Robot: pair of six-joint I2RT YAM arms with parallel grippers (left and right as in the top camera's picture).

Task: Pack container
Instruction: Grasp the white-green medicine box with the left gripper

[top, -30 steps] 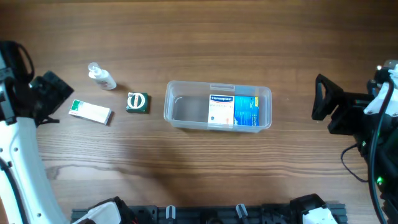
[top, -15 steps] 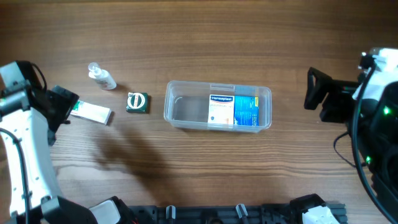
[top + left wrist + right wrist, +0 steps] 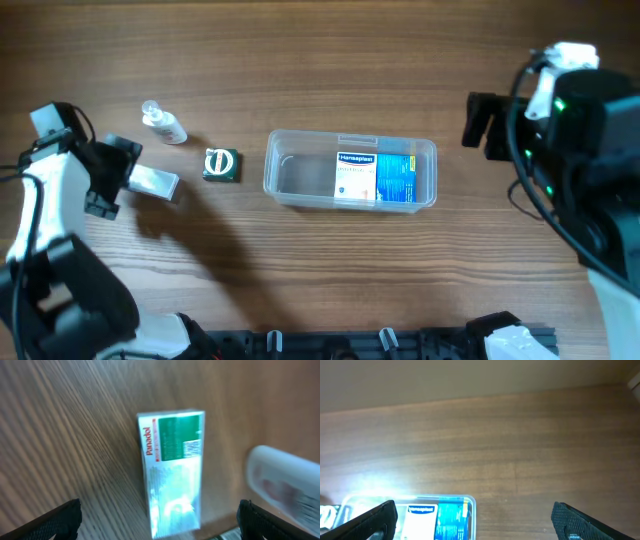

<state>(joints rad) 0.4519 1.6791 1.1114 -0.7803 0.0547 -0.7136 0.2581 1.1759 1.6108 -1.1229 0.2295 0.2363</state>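
Note:
The clear plastic container (image 3: 300,180) stands at the table's middle with a white and blue box (image 3: 374,178) lying in its right half; it also shows in the right wrist view (image 3: 468,505). A white and green Panadol box (image 3: 152,181) lies left of it, with a small dark green box (image 3: 220,164) and a small clear bottle (image 3: 165,124) nearby. My left gripper (image 3: 118,172) is open and hovers over the Panadol box (image 3: 172,470), which lies between its fingers. My right gripper (image 3: 478,125) is open and empty, to the right of the container.
The bottle (image 3: 285,482) shows blurred at the right of the left wrist view, close to the Panadol box. Bare wooden table (image 3: 330,60) lies all round. A black rail (image 3: 380,342) runs along the front edge.
My left gripper has moved right and now hovers over the Panadol box. My right arm has moved left and toward the back, nearer the container.

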